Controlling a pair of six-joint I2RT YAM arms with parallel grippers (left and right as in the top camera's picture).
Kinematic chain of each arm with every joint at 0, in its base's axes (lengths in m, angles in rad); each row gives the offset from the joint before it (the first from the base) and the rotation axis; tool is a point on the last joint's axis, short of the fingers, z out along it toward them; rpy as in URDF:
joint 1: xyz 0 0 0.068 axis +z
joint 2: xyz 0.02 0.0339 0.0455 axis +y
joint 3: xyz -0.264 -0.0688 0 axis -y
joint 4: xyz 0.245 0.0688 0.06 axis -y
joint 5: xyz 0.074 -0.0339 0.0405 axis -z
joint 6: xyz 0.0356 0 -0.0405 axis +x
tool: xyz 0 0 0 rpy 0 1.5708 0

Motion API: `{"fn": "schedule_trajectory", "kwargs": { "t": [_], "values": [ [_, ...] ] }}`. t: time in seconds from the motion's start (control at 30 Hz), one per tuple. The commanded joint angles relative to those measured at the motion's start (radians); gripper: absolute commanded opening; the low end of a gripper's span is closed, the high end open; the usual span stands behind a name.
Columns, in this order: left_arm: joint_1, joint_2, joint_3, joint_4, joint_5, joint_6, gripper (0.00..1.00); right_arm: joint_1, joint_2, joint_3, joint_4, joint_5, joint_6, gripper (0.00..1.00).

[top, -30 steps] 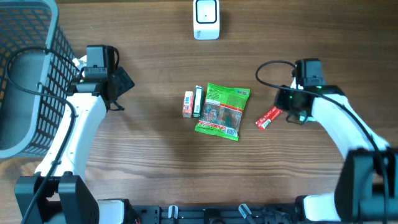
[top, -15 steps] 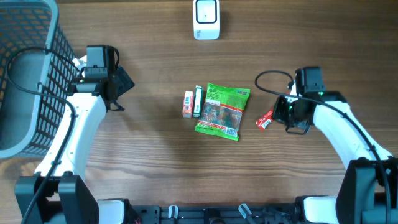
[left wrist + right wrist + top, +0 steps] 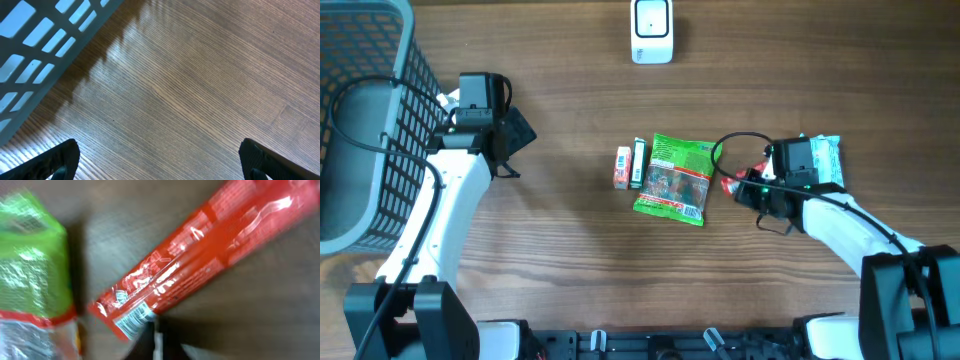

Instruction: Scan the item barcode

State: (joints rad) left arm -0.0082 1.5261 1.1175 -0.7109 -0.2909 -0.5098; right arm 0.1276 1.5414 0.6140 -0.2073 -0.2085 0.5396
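Note:
A red snack packet [image 3: 200, 255] lies slanted on the wooden table, its barcode end right at my right gripper [image 3: 157, 340]. That gripper is shut, and its tips push against this end of the packet. From overhead only a bit of the red packet [image 3: 728, 183] shows beside the right gripper [image 3: 740, 190], just right of a green snack bag [image 3: 677, 177]. The white scanner [image 3: 651, 30] stands at the table's far edge. Near the basket, my left gripper [image 3: 515, 135] hangs open over bare wood, its two fingertips [image 3: 60, 160] far apart.
Two small upright boxes, orange-white [image 3: 623, 167] and dark green [image 3: 639, 163], lie left of the green bag [image 3: 30, 255]. A white and green packet [image 3: 827, 160] lies behind the right arm. A grey plastic basket [image 3: 360, 120] fills the left side.
The right arm swung left and lower toward the green bag, pushing the red packet, which shifted left with it. A white and green packet came into view behind it. The left arm stayed still.

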Motion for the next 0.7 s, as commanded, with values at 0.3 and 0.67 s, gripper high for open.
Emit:
{"fn": "schedule_trajectory", "kwargs": {
  "t": [0.3, 0.67],
  "values": [
    [0.004, 0.005, 0.001, 0.003, -0.013, 0.008, 1.0, -0.064, -0.084, 0.189, -0.055, 0.031, -0.127, 0.25],
    [0.004, 0.005, 0.001, 0.003, -0.013, 0.008, 1.0, -0.165, 0.041, 0.276, -0.012, 0.056, -0.29, 0.28]
  ]
}}
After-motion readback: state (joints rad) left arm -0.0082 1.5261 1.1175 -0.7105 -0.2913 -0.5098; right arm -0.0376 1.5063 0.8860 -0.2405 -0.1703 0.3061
